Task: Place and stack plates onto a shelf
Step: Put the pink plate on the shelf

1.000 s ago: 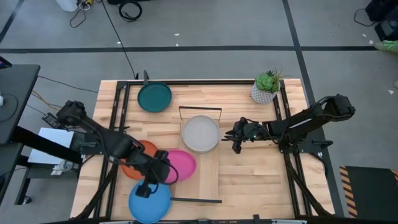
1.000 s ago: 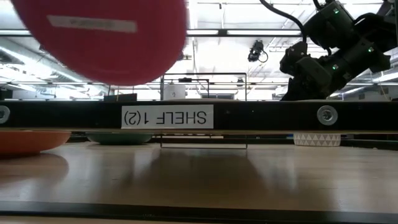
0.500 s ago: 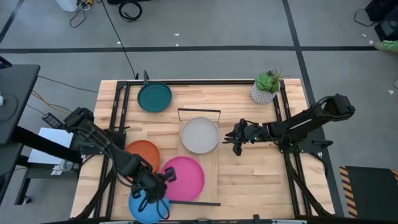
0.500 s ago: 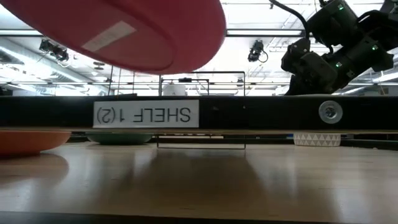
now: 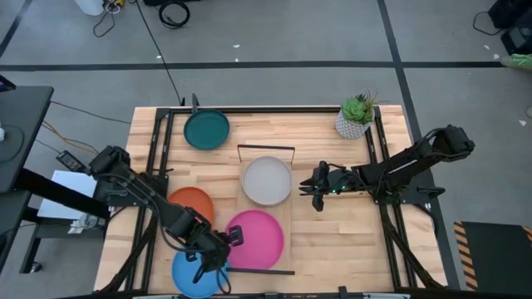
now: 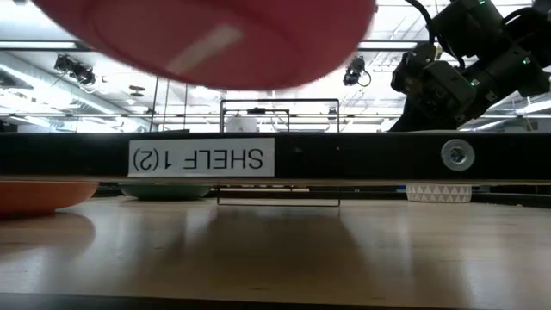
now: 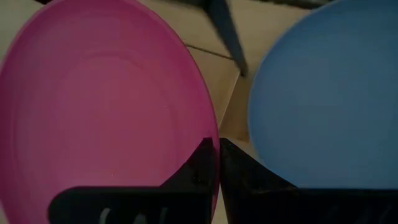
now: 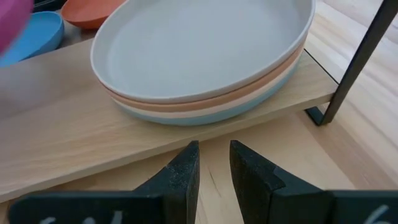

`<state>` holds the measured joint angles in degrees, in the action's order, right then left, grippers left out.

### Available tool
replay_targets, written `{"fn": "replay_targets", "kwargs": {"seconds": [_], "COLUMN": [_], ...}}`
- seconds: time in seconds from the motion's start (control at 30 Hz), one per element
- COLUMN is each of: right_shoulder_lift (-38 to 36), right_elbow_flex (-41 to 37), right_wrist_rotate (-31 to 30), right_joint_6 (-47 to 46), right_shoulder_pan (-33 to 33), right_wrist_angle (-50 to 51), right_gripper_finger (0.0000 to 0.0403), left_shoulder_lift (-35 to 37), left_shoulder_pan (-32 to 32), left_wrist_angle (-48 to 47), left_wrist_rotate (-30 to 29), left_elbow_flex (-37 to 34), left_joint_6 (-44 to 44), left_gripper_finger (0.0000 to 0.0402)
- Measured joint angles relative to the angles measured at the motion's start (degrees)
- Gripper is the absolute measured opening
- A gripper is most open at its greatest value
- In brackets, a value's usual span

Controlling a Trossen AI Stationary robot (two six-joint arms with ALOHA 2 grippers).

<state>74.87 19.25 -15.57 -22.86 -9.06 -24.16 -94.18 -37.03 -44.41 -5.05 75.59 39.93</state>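
Overhead, the long narrow light-wood shelf [image 5: 268,218] with thin black wire frames at its ends serves as the landmark, running down the middle of the slatted wooden tabletop [image 5: 332,241]. On the shelf's far half sits a stack of 3 round matte plates [image 8: 202,62], cream on top, tan beneath, light blue lowest. The round magenta plate [image 5: 253,239] hangs over the shelf's near half, clamped at its rim by the left gripper [image 5: 229,241], whose fingers pinch together on the edge in the left wrist view. Left of the shelf lie the orange plate [image 5: 184,202] and the bright blue plate [image 5: 189,272]; the dark teal plate [image 5: 206,129] rests left of the shelf's far end. The right gripper [image 5: 317,187] waits just right of the stack, its fingers [image 8: 184,171] a narrow gap apart and holding nothing.

These plates look stiff, light and smooth, so a rim pinch seems the sensible hold, though a one-sided grip may let the plate tilt or slip.

From table height only the magenta plate's blurred underside shows, cut off at the top. The plate does not touch the shelf, and no grey plate is visible.
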Motion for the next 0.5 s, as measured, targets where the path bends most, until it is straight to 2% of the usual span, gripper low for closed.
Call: {"fn": "replay_targets", "kwargs": {"seconds": [0.17, 0.3, 0.5], "right_shoulder_lift": [0.0, 0.0, 0.0], "right_elbow_flex": [0.0, 0.0, 0.0], "right_wrist_rotate": [0.0, 0.1, 0.1], "right_joint_6": [0.1, -0.1, -0.1], "right_shoulder_pan": [0.0, -0.1, -1.5], "right_wrist_angle": [-0.2, 0.1, -0.3], "right_gripper_finger": [0.0094, 0.0094, 0.0094], "left_shoulder_lift": [-2.8, -4.5, -6.9], "left_shoulder_pan": [1.4, 2.6, 4.1], "left_wrist_angle": [0.0, 1.1, 7.0], "left_wrist_rotate": [0.7, 3.5, 4.4], "left_elbow_flex": [-0.2, -0.2, -0.2], "left_joint_6": [-0.2, -0.8, -11.4], "left_gripper_finger": [0.0018, 0.0023, 0.0025]}}
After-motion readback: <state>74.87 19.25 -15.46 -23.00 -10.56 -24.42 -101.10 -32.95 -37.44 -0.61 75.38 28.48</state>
